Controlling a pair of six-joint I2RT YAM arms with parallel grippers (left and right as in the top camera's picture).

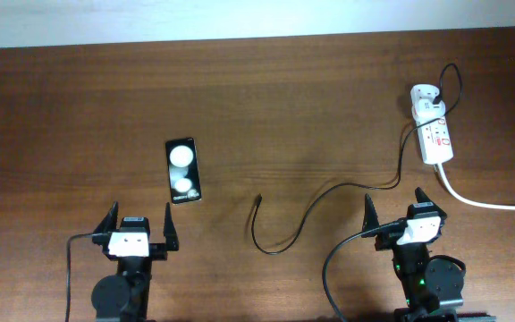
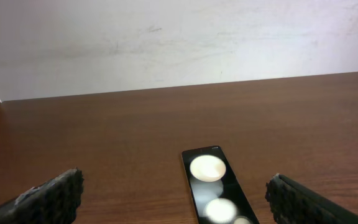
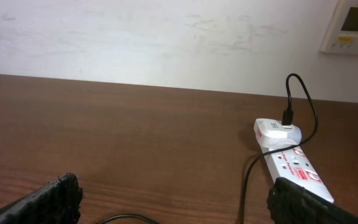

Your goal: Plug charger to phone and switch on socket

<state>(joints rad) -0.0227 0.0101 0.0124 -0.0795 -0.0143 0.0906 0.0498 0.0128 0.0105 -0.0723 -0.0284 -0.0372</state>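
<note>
Both arms are parked at the near edge of the table (image 1: 52, 98), at 6 o'clock in my overhead feed. The left gripper (image 1: 139, 215) has its jaws spread wide with nothing between them. On the left wrist feed its fingers (image 2: 48, 199) sit at either side of the frame, and only bare wood and the phone (image 2: 213, 193) lie in the gap.

Overhead, the phone (image 1: 182, 170) lies flat at about 1 o'clock from that gripper, near it but apart, long side running toward 12.

The right gripper (image 1: 394, 207) is also gaping wide and holding nothing. The socket (image 1: 437, 139) lies at about 1 o'clock from it, near the far right of the table. The thick white cord (image 1: 481, 204) runs off toward 3 o'clock.

The white adapter (image 1: 425, 97) sits plugged in at the socket's 12 o'clock end. The charger (image 1: 311, 210) loops out of it and snakes across the wood toward 8 o'clock, passing just beside the right gripper's left finger.

Its plug tip (image 1: 258, 199) lies loose on the table at about 4 o'clock from the phone, clearly apart from it.

I can see red marks on the socket on the right wrist feed, but I can't tell the switch position.
</note>
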